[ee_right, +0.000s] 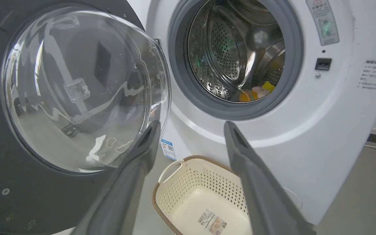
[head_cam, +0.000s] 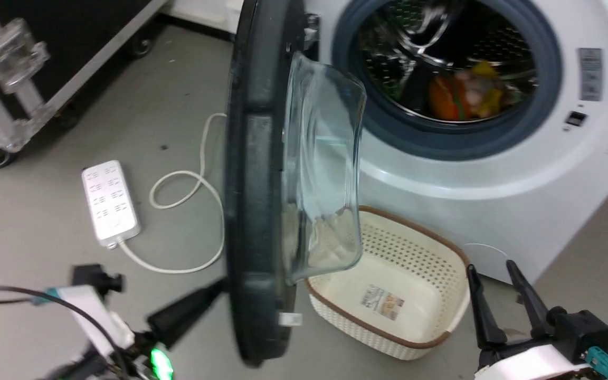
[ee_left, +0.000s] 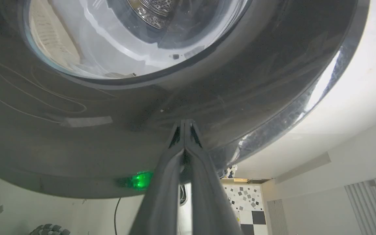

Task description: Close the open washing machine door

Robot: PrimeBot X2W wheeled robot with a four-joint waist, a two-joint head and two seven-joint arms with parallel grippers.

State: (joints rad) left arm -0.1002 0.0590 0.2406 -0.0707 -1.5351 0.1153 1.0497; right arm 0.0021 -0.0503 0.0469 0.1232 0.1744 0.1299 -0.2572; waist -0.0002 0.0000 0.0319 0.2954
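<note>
Washing machine door (head_cam: 254, 184) is hanging wide open, swung out from its hinge on the left side of the opening so it sticks pretty much straight out from the front of the white washing machine (head_cam: 494, 200). From the head camera you're looking at it edge-on. Its clear glass bowl window (head_cam: 325, 174) bulges out toward the drum side. The left gripper (ee_left: 184, 124) is clenched tight with nothing in it, and its tips look to be right up against the door's glossy black outer face, just below the window rim. The right gripper (head_cam: 490, 266) is on the other side of the door, fingers spread apart and empty, pointing toward the machine. A cream perforated laundry basket (head_cam: 409, 248) with a brown rim sits on the floor right in front of the machine, just beside the door's bottom edge. Inside the steel drum (head_cam: 441, 53) there's some orange and yellow laundry (head_cam: 462, 92). Out on the floor past the door's outer side there's a white power strip (head_cam: 110, 203) with a looped cord (head_cam: 177, 190), and a black flight case (head_cam: 45, 53) on casters.
</note>
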